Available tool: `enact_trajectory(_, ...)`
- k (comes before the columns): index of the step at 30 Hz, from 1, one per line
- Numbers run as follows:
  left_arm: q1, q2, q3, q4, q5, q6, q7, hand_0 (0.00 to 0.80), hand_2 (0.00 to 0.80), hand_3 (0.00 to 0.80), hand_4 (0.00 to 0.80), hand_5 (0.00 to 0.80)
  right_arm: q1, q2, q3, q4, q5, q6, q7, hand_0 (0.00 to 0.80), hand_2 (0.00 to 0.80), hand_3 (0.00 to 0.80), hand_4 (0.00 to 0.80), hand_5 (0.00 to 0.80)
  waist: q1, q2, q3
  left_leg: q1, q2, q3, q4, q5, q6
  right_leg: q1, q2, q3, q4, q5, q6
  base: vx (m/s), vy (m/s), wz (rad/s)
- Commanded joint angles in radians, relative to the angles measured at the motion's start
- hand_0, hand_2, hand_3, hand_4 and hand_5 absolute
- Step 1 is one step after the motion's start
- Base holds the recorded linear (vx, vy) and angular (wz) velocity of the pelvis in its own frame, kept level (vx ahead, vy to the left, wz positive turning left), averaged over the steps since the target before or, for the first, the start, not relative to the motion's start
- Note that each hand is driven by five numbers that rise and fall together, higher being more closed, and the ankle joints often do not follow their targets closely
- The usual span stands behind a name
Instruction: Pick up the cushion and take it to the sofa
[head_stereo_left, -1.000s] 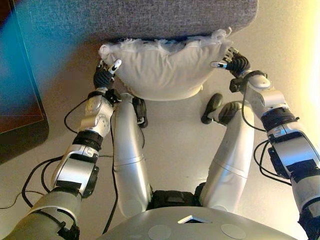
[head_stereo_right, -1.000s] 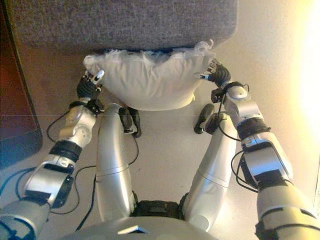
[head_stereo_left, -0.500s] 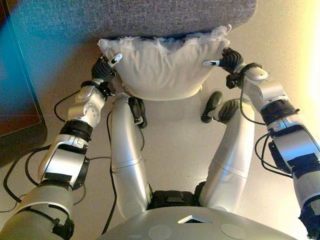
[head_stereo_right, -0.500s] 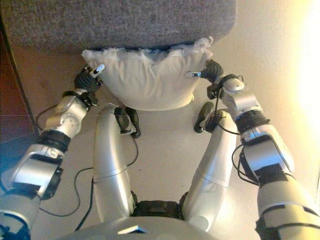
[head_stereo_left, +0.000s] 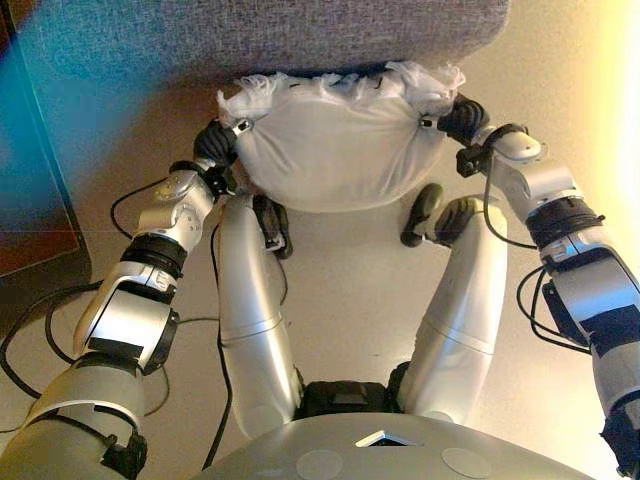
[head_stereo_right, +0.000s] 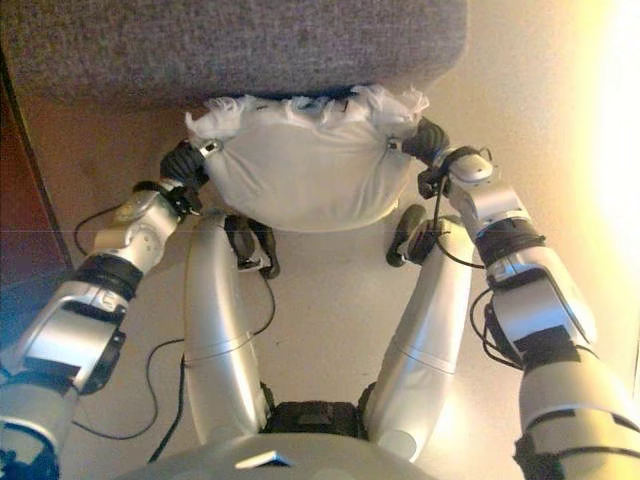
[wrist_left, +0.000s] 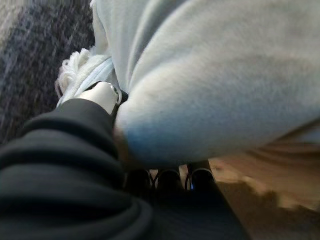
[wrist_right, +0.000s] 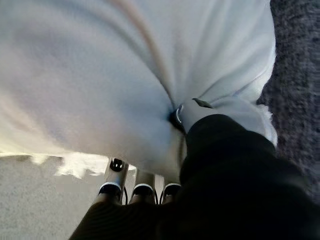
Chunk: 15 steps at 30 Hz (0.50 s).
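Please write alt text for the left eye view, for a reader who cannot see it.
Both robot hands, left hand and right hand, squeeze a white cushion from its two sides, just in front of a grey sofa.

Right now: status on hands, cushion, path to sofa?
Left robot hand and right robot hand pinching cushion at opposite ends. Cushion still on floor, at grey sofa edge. Nothing between them.
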<state>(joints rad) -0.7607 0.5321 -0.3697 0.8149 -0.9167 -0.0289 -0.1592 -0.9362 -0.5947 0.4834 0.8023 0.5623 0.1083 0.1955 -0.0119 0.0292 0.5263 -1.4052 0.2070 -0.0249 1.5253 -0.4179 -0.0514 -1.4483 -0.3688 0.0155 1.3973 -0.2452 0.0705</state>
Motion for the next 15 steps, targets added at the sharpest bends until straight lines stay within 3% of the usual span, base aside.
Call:
enact_trajectory(1, -0.039, -0.082, 0.025, -0.104, 0.027, -0.122, -0.066, 0.8, 0.8, 0.8, 0.8, 0.8, -0.005, 0.05, -0.021, -0.123, 0.018, -0.125, -0.024, 0.8, 0.8, 0.8, 0.8, 0.8, 0.0, 0.031, -0.006, 0.12, 0.02, 0.043, -0.154, 0.038, -0.003, 0.157, 0.002, 0.057, -0.121, 0.01, 0.001, -0.017, -0.035, -0.03)
enact_trajectory(9, 0.143, -0.167, 0.084, -0.247, 0.15, -0.301, 0.044, 0.8, 0.8, 0.8, 0.8, 0.8, 0.219, 0.117, -0.138, -0.303, -0.017, -0.284, -0.124, 0.8, 0.8, 0.8, 0.8, 0.8, 0.001, 0.017, -0.008, 0.351, 0.012, 0.058, -0.399, 0.101, -0.041, 0.374, 0.026, -0.002, -0.321, 0.073, 0.045, -0.018, -0.041, -0.07)
enact_trajectory(15, 0.294, -0.182, 0.138, -0.351, 0.146, -0.328, 0.104, 0.8, 0.8, 0.8, 0.8, 0.8, 0.455, 0.173, -0.208, -0.448, -0.033, -0.336, -0.162, 0.8, 0.8, 0.8, 0.8, 0.8, 0.009, -0.011, -0.083, 0.605, -0.018, 0.073, -0.689, 0.191, -0.028, 0.619, 0.019, -0.076, -0.549, 0.127, 0.057, 0.142, -0.109, 0.0)
